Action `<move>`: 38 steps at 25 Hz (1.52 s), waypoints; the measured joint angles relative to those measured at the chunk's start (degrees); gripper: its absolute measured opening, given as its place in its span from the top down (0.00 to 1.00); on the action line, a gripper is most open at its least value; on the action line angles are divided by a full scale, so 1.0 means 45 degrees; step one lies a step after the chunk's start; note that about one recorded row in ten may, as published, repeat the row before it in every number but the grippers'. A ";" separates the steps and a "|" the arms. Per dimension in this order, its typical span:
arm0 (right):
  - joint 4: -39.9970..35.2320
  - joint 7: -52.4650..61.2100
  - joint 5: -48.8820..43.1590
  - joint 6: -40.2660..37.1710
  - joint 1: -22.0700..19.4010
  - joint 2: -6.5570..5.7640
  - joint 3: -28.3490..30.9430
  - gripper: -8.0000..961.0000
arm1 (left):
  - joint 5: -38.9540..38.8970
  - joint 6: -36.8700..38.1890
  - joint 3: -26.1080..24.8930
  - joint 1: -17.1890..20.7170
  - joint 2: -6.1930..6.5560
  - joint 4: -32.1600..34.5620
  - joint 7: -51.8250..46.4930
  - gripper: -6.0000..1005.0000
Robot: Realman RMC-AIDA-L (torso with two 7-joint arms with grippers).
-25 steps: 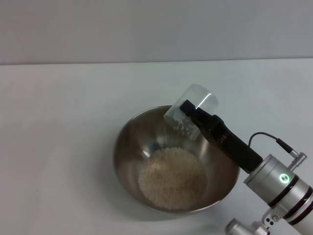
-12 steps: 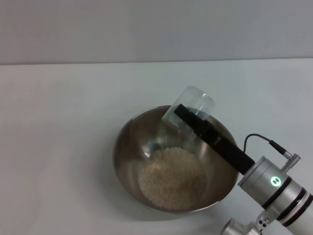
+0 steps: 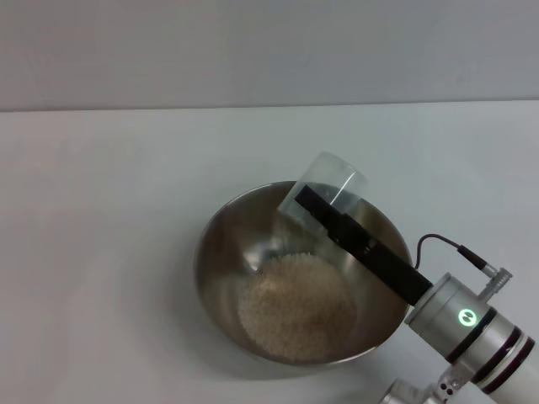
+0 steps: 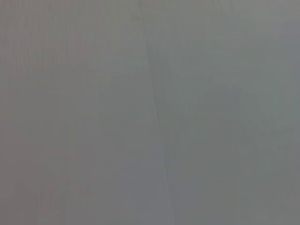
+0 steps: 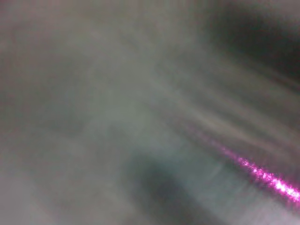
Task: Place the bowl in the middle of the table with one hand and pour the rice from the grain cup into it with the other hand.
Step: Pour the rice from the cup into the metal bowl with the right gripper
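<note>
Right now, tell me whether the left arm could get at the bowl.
Probably yes, though the left arm is out of view. The bowl's left rim stands clear on the table; the right gripper and cup hang over its far right side.

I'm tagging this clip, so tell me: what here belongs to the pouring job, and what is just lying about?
Belongs to the job:
bowl
rice
grain cup, tipped over the bowl
right gripper, shut on the cup
table

Just lying about:
nothing visible

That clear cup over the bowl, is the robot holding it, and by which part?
Yes. The right gripper holds the grain cup by its side wall, tipped mouth-down over the bowl. The left gripper is out of view.
</note>
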 joint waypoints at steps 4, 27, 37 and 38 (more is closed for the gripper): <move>0.0011 -0.0005 -0.0109 0.0005 0.0011 0.0000 0.0100 0.99 | 0.0000 0.0000 0.0000 -0.0001 0.0000 0.0006 0.0000 0.22; 0.0378 0.2012 -0.0714 -0.0914 -0.0097 0.0000 0.1195 0.99 | 0.0000 0.0001 -0.0039 0.0079 0.0000 0.0014 0.0000 0.22; 0.1080 0.5400 -0.0774 -0.2272 -0.0898 -0.0050 0.3181 0.99 | -0.0001 -0.0032 -0.0041 0.0063 0.0000 0.0023 0.0000 0.22; 0.1211 0.6233 -0.0774 -0.2577 -0.1120 -0.0077 0.3508 0.99 | 0.0000 -0.0063 -0.0040 0.0060 0.0000 0.0023 0.0000 0.22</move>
